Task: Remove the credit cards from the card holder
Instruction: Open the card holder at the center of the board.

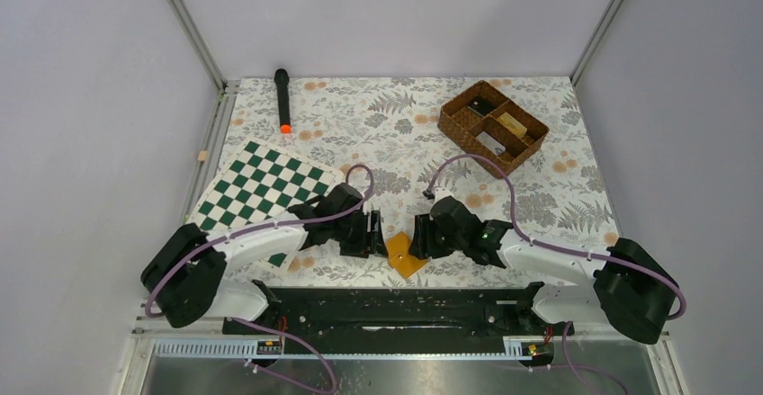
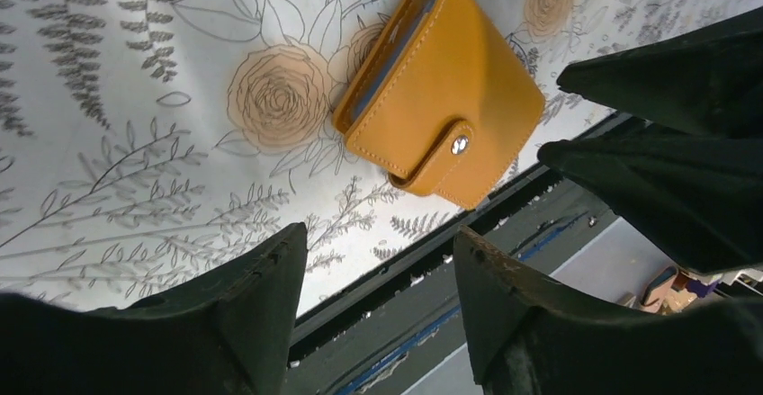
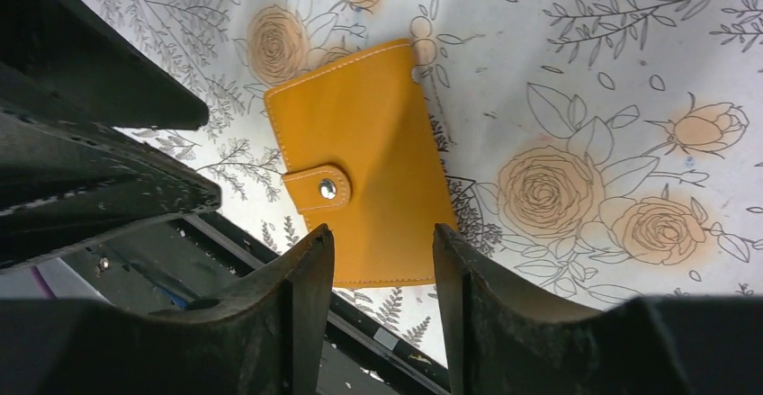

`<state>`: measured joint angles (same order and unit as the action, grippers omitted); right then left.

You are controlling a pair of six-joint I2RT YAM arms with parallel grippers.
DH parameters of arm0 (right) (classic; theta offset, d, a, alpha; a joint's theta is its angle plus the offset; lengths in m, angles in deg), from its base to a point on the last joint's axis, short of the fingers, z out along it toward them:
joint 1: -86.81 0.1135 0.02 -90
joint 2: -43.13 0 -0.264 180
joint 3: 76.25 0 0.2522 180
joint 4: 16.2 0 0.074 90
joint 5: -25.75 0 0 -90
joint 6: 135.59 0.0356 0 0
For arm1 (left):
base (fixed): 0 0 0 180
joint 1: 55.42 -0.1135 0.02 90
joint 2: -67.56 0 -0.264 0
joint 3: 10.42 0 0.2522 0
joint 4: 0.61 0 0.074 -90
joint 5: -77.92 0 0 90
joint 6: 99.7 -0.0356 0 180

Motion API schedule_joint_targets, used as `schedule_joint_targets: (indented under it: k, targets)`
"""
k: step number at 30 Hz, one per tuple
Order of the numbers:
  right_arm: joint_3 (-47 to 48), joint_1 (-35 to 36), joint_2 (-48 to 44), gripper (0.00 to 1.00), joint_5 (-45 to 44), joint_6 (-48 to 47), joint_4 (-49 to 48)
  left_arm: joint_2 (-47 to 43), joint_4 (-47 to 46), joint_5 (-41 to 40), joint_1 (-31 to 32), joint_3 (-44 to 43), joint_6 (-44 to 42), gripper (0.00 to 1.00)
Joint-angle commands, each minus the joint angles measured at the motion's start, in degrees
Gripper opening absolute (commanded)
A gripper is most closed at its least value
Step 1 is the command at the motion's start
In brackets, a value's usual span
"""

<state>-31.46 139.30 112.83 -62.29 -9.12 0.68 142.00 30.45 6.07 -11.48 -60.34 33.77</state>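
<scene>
The orange-tan card holder (image 1: 405,253) lies folded on the flowered cloth near the table's front edge, its snap strap (image 2: 447,157) fastened. A thin light blue edge (image 2: 389,58) shows in its open side; the credit cards are otherwise hidden inside. My left gripper (image 1: 376,235) hovers just left of the holder, open, with only cloth and the table edge between its fingers (image 2: 380,235). My right gripper (image 1: 421,237) is just right of it, open and empty, and the holder (image 3: 369,170) lies right beyond its fingertips (image 3: 382,231). Neither gripper touches the holder.
A brown wicker compartment basket (image 1: 493,125) stands at the back right. A green and white chessboard (image 1: 261,188) lies at the left, partly under the left arm. A black stick with an orange tip (image 1: 282,100) lies at the back left. The black base rail (image 1: 396,300) runs along the front edge.
</scene>
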Motion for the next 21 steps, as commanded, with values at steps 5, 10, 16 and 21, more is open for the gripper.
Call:
schedule_joint_targets:
  k: [5, 10, 16, 21]
  targets:
    - [-1.94, -4.66, 2.30, 0.56, 4.96, -2.43, -5.58, 8.41, -9.09, -3.89, 2.46, -2.50, 3.86, 0.54]
    - [-3.24, -5.94, 4.03, 0.60, 8.37, -2.49, -8.41, 11.18, -10.84, -4.30, 2.46, -3.12, 3.40, 0.43]
    - [-7.47, -8.16, 5.68, 0.63, 18.43, 2.57, -19.95, 12.01, -10.89, -4.12, 2.46, -2.99, 3.45, 0.30]
    - [-10.72, -10.27, 8.55, 0.63, 26.09, 11.15, -33.93, 11.78, -11.60, -3.19, 2.62, -2.14, 3.64, 0.26]
